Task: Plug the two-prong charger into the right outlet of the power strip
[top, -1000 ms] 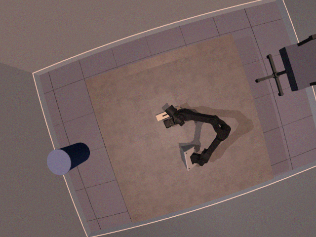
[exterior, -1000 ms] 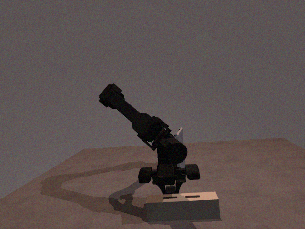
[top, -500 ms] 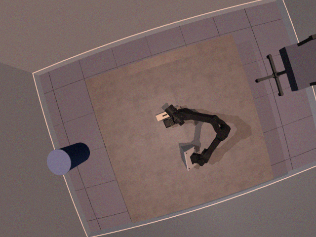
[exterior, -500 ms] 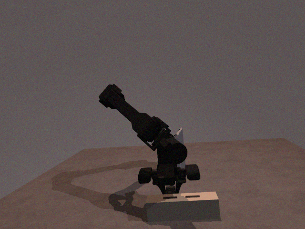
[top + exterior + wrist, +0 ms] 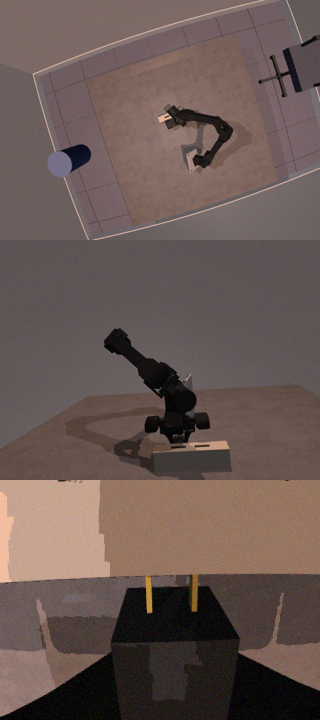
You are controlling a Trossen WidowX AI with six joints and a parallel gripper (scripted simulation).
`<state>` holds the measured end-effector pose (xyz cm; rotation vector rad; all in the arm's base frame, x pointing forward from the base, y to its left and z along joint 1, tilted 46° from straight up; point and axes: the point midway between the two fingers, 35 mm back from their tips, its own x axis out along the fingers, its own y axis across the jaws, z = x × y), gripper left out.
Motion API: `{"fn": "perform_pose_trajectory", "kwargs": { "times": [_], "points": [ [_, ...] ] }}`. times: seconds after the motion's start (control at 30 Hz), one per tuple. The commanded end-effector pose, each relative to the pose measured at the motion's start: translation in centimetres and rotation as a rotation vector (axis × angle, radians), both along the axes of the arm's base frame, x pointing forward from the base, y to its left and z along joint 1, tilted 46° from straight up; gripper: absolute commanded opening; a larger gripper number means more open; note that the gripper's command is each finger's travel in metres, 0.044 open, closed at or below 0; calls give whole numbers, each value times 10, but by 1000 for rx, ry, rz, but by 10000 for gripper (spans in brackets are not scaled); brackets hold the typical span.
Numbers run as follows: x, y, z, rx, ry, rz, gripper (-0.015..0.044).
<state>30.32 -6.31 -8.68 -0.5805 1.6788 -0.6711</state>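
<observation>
Currently, the black parallel-jaw gripper (image 5: 176,123) (image 5: 178,440) is clamping on the black, box-shaped charger (image 5: 178,438) (image 5: 175,675), its jaws standing on either side of the body. Two slim, brass-yellow prongs (image 5: 194,594) are sticking out of the charger's end face, away from the jaws. In the exterior view, the charger is showing just behind the slotted top of the pale, block-shaped power strip (image 5: 162,118) (image 5: 192,459) (image 5: 150,530); whether it is touching the strip, I cannot tell. Both dark slots are showing on that top.

The strip is lying near the middle of the square, mottled brown worktop (image 5: 144,165) (image 5: 258,420), well apart from all its edges and corners. Shadows of the jointed black arm (image 5: 204,117) (image 5: 152,371) are falling across the surface. Beyond the worktop's left edge in the top view, a dark blue cylinder (image 5: 80,157) is standing on the tiled floor (image 5: 69,108); past the right edge, a grey office chair (image 5: 307,65) is standing.
</observation>
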Motion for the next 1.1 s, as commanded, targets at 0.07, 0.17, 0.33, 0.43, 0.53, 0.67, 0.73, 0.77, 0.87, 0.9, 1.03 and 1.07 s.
{"fn": "perform_pose_trajectory", "kwargs": {
  "times": [0.07,0.17,0.33,0.43,0.53,0.67,0.73,0.77,0.87,0.9,1.03,1.07],
  "points": [
    [1,-1,0,-4,5,5,0],
    [1,-1,0,-4,5,5,0],
    [1,-1,0,-4,5,5,0],
    [2,-1,0,-4,5,5,0],
    [3,-1,0,-4,5,5,0],
    [5,-1,0,-4,4,5,0],
    [5,-1,0,-4,4,5,0],
    [6,-1,0,-4,4,5,0],
    [7,-1,0,-4,4,5,0],
    [7,-1,0,-4,4,5,0],
    [8,-2,0,-4,4,5,0],
    [9,-2,0,-4,4,5,0]
  ]
}}
